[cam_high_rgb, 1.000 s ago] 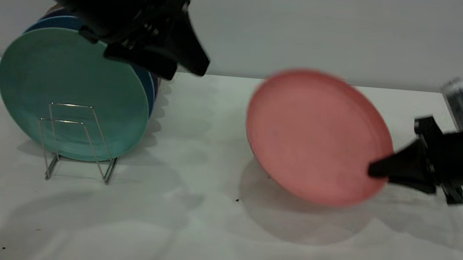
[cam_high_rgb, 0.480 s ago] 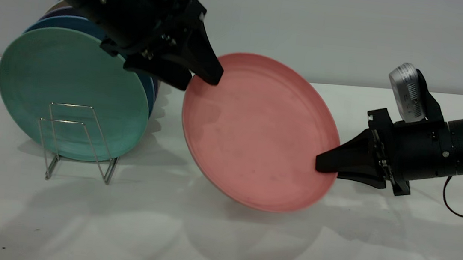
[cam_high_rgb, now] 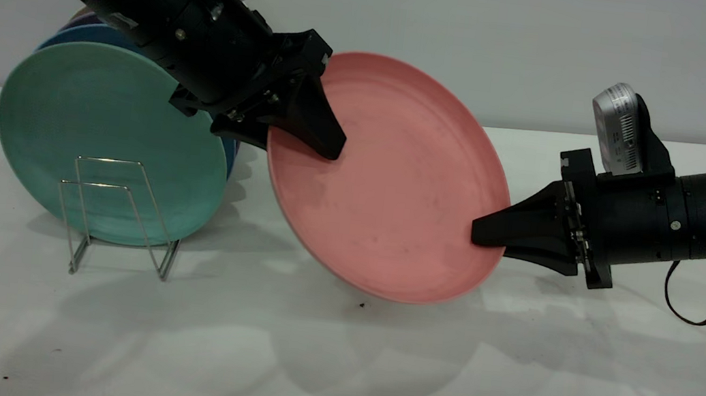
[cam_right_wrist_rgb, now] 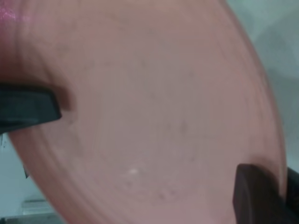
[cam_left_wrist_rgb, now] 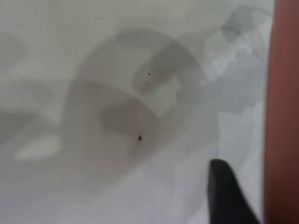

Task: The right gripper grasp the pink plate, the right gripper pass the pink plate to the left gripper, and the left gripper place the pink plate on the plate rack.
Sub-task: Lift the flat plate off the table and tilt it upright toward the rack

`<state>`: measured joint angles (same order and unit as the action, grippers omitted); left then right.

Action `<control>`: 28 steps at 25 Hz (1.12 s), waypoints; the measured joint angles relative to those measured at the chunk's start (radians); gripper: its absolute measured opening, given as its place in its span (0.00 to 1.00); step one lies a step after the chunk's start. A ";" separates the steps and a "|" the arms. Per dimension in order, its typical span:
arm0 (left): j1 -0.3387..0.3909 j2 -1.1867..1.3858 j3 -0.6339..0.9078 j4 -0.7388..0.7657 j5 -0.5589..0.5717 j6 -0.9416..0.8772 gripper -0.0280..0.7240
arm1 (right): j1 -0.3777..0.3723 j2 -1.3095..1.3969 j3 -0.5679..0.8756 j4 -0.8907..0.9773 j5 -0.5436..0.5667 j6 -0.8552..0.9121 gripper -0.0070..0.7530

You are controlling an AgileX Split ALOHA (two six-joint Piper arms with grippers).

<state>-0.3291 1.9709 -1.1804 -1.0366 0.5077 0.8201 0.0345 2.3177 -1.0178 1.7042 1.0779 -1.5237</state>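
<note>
Plate rack (cam_high_rgb: 118, 216) is standing on the table (cam_high_rgb: 504, 384) at the left arm's side, carrying a green plate (cam_high_rgb: 104, 132) upright with blue plates (cam_high_rgb: 88, 34) behind it; its front wire loops are sitting free. The pink plate (cam_high_rgb: 388, 175) is hanging tilted above the table, just beside the green plate. The right gripper (cam_high_rgb: 487, 233) is pinching its lower rim. The left gripper (cam_high_rgb: 325, 146) is straddling the upper rim; whether it is clamping cannot be told.
</note>
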 joint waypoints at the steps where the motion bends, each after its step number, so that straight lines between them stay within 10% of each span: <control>1: 0.000 0.000 -0.001 0.000 -0.002 0.000 0.38 | 0.003 0.000 0.000 0.003 0.000 -0.006 0.07; 4: 0.000 0.000 -0.001 -0.014 -0.009 0.001 0.19 | 0.005 0.000 0.000 0.005 0.006 -0.012 0.14; 16: 0.027 -0.011 -0.001 -0.027 -0.041 0.117 0.19 | -0.024 -0.058 0.000 0.052 0.044 0.007 0.58; 28: 0.155 -0.225 -0.001 0.132 0.035 0.298 0.19 | -0.201 -0.330 0.000 0.003 0.066 0.033 0.61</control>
<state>-0.1745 1.7457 -1.1813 -0.9044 0.5425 1.1176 -0.1665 1.9876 -1.0178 1.7075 1.1436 -1.4909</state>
